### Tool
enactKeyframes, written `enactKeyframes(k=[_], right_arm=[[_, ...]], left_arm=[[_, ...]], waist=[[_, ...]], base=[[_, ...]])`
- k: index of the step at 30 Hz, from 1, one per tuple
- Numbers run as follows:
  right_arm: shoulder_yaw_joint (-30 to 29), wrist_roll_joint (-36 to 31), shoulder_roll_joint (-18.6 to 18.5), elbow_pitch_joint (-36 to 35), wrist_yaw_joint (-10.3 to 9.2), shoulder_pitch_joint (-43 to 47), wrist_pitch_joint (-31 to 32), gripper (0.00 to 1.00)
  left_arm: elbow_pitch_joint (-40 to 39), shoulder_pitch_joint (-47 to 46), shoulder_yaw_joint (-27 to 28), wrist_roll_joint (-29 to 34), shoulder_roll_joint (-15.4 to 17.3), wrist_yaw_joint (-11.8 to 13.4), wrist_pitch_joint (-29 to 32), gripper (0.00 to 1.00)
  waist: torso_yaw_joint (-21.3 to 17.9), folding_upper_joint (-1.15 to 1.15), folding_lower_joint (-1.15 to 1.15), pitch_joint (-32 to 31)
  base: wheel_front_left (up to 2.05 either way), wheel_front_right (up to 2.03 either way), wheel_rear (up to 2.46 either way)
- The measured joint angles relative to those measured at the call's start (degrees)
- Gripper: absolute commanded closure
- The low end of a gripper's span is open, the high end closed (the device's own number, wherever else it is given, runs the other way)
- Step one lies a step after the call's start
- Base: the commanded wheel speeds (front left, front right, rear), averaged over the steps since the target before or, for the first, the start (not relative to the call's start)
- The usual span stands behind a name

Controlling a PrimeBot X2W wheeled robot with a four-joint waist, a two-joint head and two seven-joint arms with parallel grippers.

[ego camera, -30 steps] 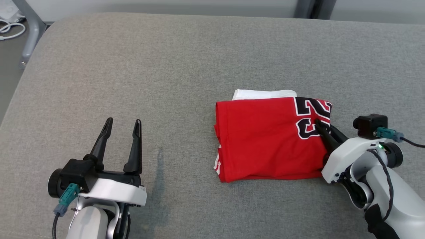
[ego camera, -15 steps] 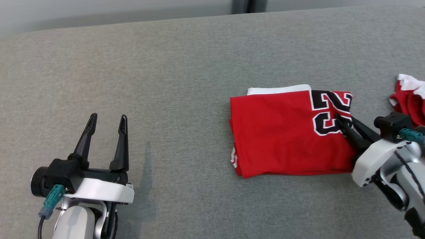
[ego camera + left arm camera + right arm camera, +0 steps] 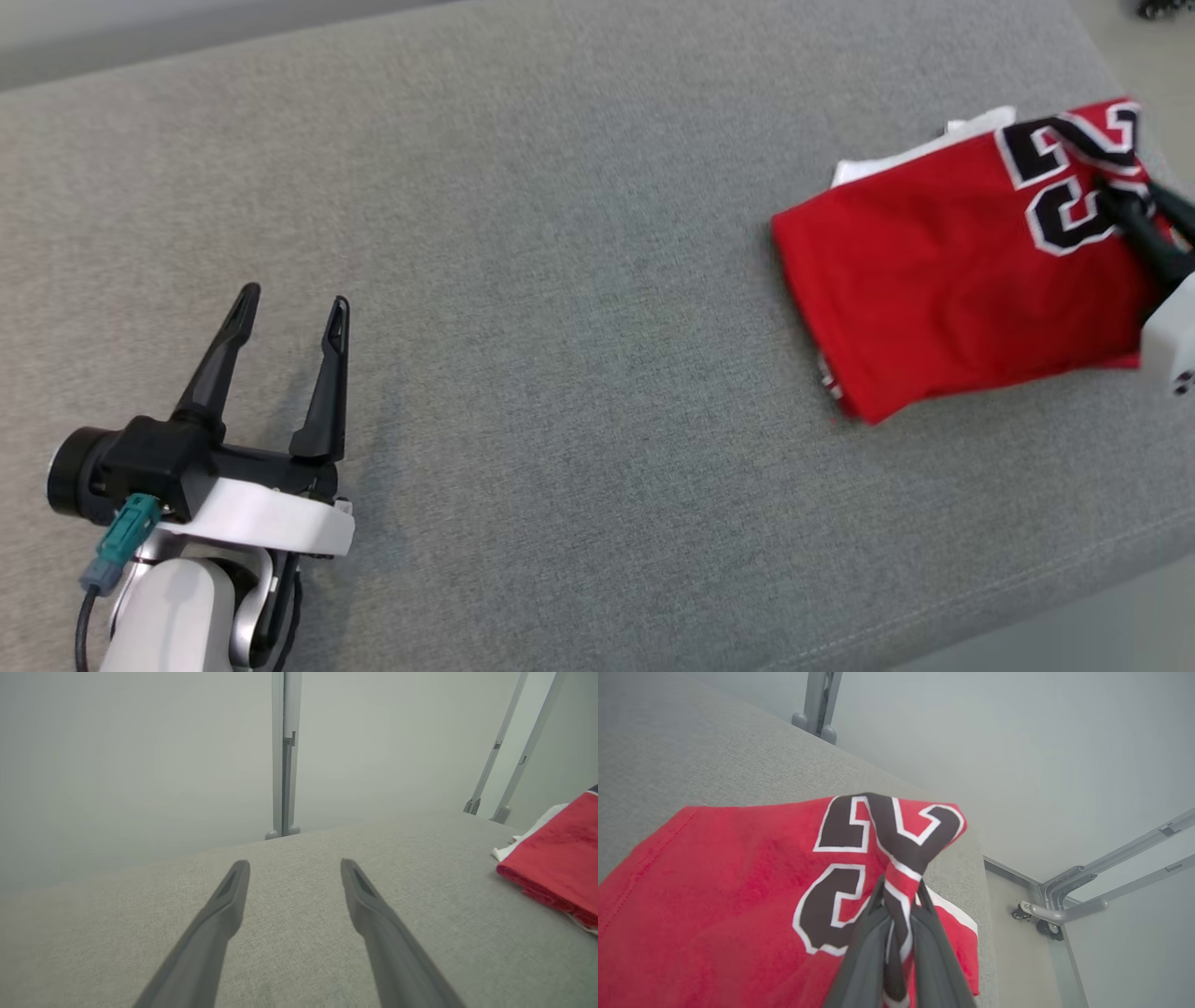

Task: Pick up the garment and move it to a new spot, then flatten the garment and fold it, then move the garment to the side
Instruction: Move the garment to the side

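Pinching the folded red jersey point(image 3: 943, 271) by its corner near the grey padded surface's point(image 3: 560, 233) right edge, right gripper point(image 3: 899, 896) clenched on it; slide low, gently (folds slip) — left gripper point(image 3: 289, 308) splayed, empty.

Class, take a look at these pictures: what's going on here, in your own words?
The robot's right pincer is shut on a pinch of the folded red jersey, by its black number, near the right end of the grey padded surface. The left pincer is open and empty above the surface's left part, well apart from the jersey.
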Motion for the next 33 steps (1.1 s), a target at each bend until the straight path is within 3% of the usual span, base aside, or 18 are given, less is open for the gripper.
enactKeyframes(k=[9, 16, 17, 18, 19, 20, 27, 33], right_arm=[[-1.90, 2.45, -1.56, 10.18, 0.01, -6.50, -3.44, 1.00], [-5.47, -0.41, -0.99, 18.30, 0.00, -9.89, -5.60, 1.00], [-6.30, -0.62, -0.22, 19.61, 0.01, -10.04, -5.82, 0.88], [-6.98, -0.69, 0.53, 20.75, 0.01, -10.10, -5.99, 0.60], [-7.50, -1.00, 1.22, 21.63, 0.01, -10.10, -6.09, 0.17], [-8.32, -1.14, 1.96, 22.54, 0.01, -10.11, -6.14, 0.00], [-16.11, -2.61, 4.53, 24.47, 0.01, -9.19, -6.39, 0.00], [-29.70, -3.10, 6.78, 19.30, 0.00, -3.69, -6.43, 0.00]], left_arm=[[-4.27, -1.16, -0.91, 0.38, 2.50, -0.73, 2.87, 0.00], [-8.38, -3.36, -1.64, 0.80, 3.78, -0.98, 3.88, 0.00], [-8.93, -3.65, -1.90, 0.80, 3.80, -1.04, 3.90, 0.00], [-9.31, -3.89, -2.10, 0.82, 3.82, -1.10, 3.92, 0.00], [-9.62, -4.16, -2.26, 0.86, 3.87, -1.24, 4.02, 0.00], [-9.92, -4.46, -2.45, 0.86, 3.91, -1.27, 4.19, 0.00], [-10.51, -5.31, -3.19, 0.88, 4.03, -1.27, 4.36, 0.00], [-8.49, -4.44, -3.21, 0.33, 3.56, -0.68, 3.13, 0.00]], waist=[[-1.14, 0.00, 0.00, 6.02], [-0.45, 0.00, 0.00, 10.83], [-0.37, 0.00, 0.00, 11.40], [-0.30, 0.00, 0.00, 11.89], [-0.24, 0.00, 0.00, 12.30], [-0.20, 0.00, 0.00, 12.61], [-0.50, 0.00, 0.00, 12.23], [-0.62, 0.00, 0.00, 9.25]], base=[[0.00, 0.00, 0.00], [0.00, 0.00, 0.00], [0.00, 0.00, 0.00], [0.00, 0.00, 0.00], [0.00, 0.00, 0.00], [0.00, 0.00, 0.00], [0.00, 0.00, 0.00], [0.00, 0.00, 0.00]])
